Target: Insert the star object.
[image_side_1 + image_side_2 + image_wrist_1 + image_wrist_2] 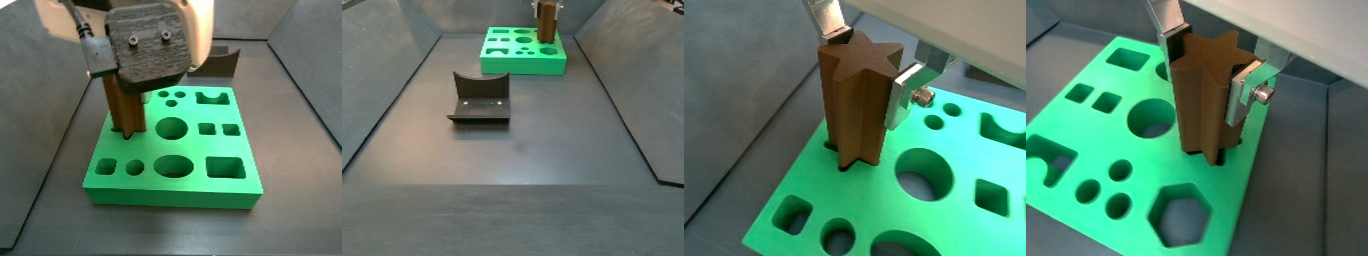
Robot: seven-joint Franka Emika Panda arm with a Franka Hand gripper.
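Gripper (871, 62) closed on the star object (858, 105), silver plates clamped on its upper part, one on either side, in both wrist views. Peg hangs upright directly below the gripper; its lower end sits at or just inside a star-shaped hole at the edge of the green block (951, 200). Depth of entry cannot be read: a dark sliver of hole shows at the peg's foot (1211, 155), most of the peg is above the block surface.

Judgement: insertion begun, not finished. To do it well: keep the peg vertical, keep the ridges matched to the hole's points, press straight down slowly. Any twist about the peg's axis would likely jam the ridges on the rim. Release only once the peg is seated and stands by itself.

Surroundings: beside the peg, on the block, a large round hole (925, 172), then square, hexagonal (1182, 214) and small round holes; all look empty. Nothing lies between peg and hole.

The fixture (478, 100) stands on the floor well apart from the gripper in a side view, clear of the descent. In a side view the gripper body (154, 45) hides the peg's top.
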